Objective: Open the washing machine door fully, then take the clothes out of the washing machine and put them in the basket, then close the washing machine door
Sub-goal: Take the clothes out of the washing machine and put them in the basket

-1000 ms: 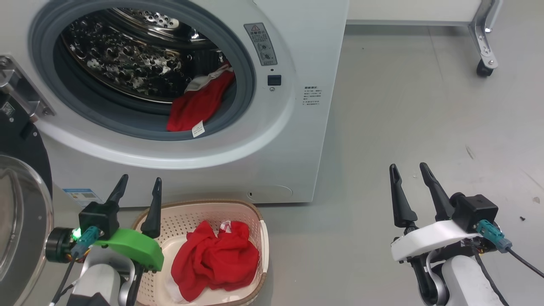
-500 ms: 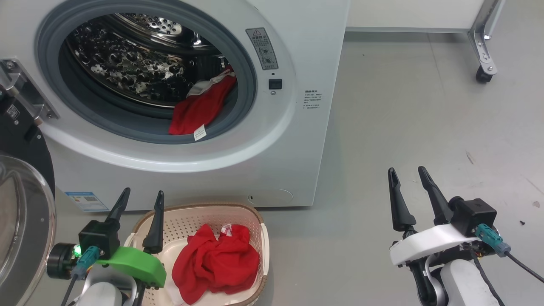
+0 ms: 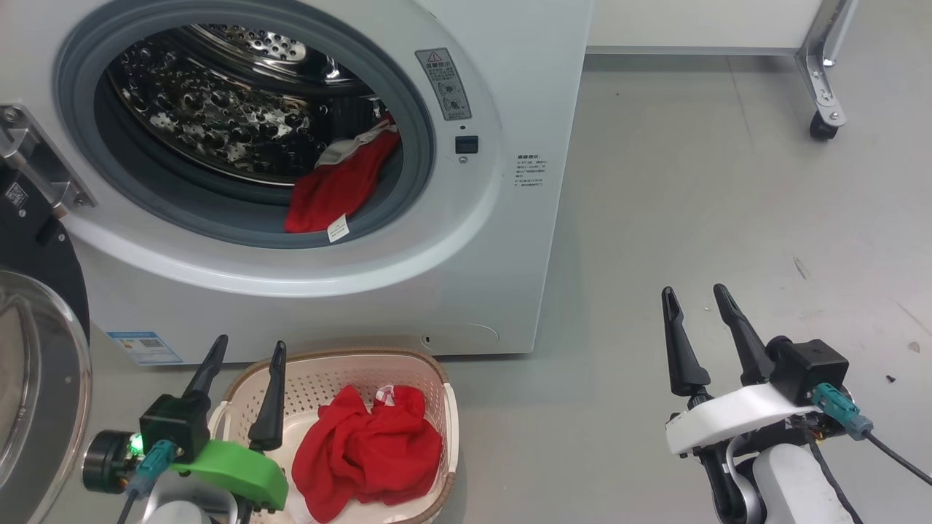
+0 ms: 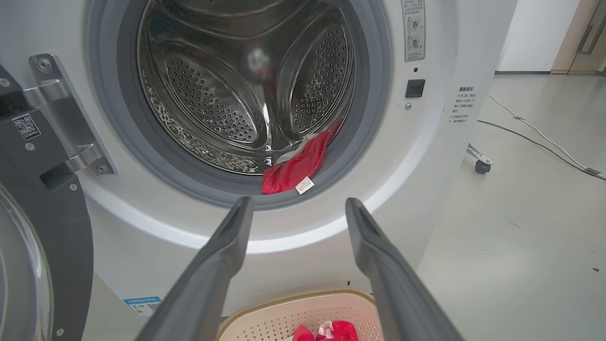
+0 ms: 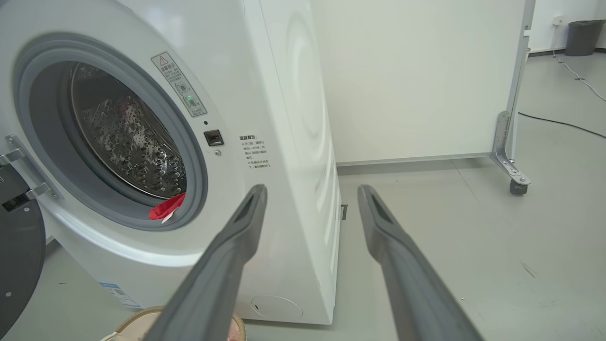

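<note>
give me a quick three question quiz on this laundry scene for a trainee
1. True or false: the washing machine door stands open.
2. One red garment lies in the basket; where is the labelled garment? A) on the floor B) in the drum mouth of the washing machine C) draped over the door
3. Fill in: the left tool and right tool both stand ____.
Key: 1 true; 2 B; 3 open.

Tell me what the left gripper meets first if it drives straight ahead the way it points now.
Probably the washing machine: in its wrist view the open left gripper aims at the lower lip of the drum mouth, just below the red garment lying there. Depth is hard to judge.
</note>
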Controlling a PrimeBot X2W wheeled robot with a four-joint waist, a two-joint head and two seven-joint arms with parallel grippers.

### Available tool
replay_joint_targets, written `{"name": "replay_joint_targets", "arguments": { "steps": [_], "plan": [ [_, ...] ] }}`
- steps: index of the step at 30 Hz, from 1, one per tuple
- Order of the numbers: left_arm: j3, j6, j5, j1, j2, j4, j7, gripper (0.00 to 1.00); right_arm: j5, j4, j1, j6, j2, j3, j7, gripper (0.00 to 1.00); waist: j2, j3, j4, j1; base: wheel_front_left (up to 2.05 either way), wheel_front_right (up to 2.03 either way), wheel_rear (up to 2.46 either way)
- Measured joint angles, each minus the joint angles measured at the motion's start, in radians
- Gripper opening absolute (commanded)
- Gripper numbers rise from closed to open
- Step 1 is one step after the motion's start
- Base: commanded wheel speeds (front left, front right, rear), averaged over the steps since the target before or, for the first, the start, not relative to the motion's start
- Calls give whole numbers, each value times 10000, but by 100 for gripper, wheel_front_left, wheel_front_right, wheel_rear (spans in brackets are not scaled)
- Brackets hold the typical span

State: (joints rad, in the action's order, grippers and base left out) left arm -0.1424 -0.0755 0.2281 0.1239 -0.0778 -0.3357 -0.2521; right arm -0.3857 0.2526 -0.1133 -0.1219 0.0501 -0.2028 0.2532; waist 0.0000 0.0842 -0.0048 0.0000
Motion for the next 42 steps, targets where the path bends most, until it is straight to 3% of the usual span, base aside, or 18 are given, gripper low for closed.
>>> {"name": "replay_joint_targets", "arguments": {
  "steps": [42],
  "plan": [
    [12,2,-98,-473,23,625,0,100,-10,-92,3,0,2,-33,0,100,0,69,-141,0,0,0,0]
  ]
}}
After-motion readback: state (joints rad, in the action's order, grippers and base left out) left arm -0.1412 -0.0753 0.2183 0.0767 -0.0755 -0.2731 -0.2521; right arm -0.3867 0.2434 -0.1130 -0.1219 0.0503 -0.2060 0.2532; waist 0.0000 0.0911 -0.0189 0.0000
